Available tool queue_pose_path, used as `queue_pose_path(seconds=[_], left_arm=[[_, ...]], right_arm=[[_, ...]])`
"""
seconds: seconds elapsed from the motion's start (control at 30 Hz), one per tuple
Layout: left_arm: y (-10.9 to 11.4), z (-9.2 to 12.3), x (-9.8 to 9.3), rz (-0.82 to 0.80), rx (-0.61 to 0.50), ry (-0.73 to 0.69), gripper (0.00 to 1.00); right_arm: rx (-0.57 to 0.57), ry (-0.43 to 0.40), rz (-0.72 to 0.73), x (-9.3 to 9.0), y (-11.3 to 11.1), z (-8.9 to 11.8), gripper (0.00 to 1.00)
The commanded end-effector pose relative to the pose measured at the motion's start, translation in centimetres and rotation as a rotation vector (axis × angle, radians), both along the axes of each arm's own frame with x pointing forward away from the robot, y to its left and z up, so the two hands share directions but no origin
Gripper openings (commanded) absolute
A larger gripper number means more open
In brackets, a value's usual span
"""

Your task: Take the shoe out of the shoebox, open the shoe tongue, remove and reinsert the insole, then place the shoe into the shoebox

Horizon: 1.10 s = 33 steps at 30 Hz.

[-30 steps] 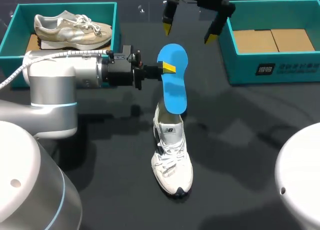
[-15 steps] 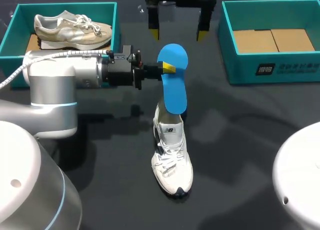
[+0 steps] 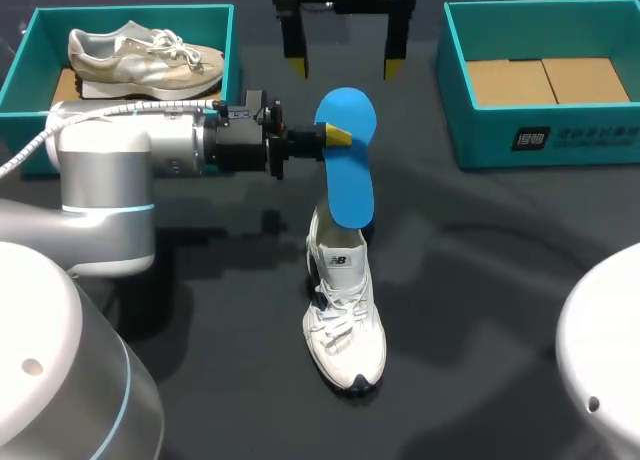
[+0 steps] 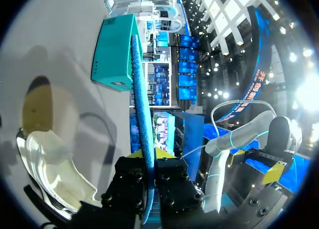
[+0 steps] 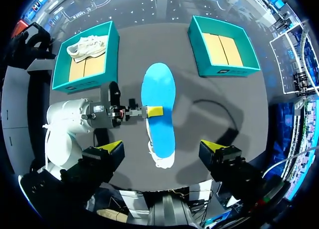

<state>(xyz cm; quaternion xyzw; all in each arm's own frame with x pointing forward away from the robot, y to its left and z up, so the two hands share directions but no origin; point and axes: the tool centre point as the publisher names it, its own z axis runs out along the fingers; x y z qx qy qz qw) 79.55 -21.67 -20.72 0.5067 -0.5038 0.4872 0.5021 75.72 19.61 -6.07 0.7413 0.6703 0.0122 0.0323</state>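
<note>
The surface (image 3: 480,280) is matt black with soft shadows on it. At its far left corner stands a teal shoebox (image 3: 228,50) holding a beige shoe (image 3: 140,55) that sits upright on a brown cardboard floor. At the far right corner stands a second teal shoebox (image 3: 540,140). It has the same cardboard floor and dark print on its near wall, too small to make out.

The white shoe (image 3: 345,310) sits upright near the middle of the surface, toe toward the near edge, with a dark logo on its tongue. The left gripper (image 3: 335,135) is clamped on one edge of the blue insole (image 3: 345,160). The insole's lower end is over the shoe's heel opening; I cannot tell whether it touches. The right gripper (image 3: 345,68) hangs high over the middle of the surface, its fingers wide apart with nothing between them.
</note>
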Motion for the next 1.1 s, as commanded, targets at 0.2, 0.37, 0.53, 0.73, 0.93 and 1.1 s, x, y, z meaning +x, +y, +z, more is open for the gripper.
queue_pose_path(seconds=[0.2, 0.37, 0.53, 0.73, 0.93, 1.1], left_arm=[[-0.1, -0.1, 0.0, 0.001, -0.002, -0.001, 0.00], [-0.1, -0.1, 0.0, 0.001, -0.002, -0.001, 0.00], [-0.1, -0.1, 0.0, 0.001, -0.002, -0.001, 0.00], [-0.1, -0.1, 0.0, 0.001, -0.002, -0.001, 0.00], [-0.1, -0.1, 0.0, 0.001, -0.002, -0.001, 0.00], [-0.1, -0.1, 0.0, 0.001, -0.002, -0.001, 0.00]], right_arm=[[0.230, 0.004, -0.024, 0.0, -3.9, -0.9, 1.00], [0.353, 0.010, -0.035, 0.2, -5.3, -1.3, 1.00], [0.508, 0.003, -0.065, 0.4, -6.7, -1.9, 1.00], [0.703, 0.005, -0.076, 0.4, -7.9, -3.0, 1.00], [0.843, 0.014, -0.092, 0.3, -8.6, -3.8, 1.00], [0.923, 0.058, -0.089, 0.6, -8.9, -4.6, 1.00]])
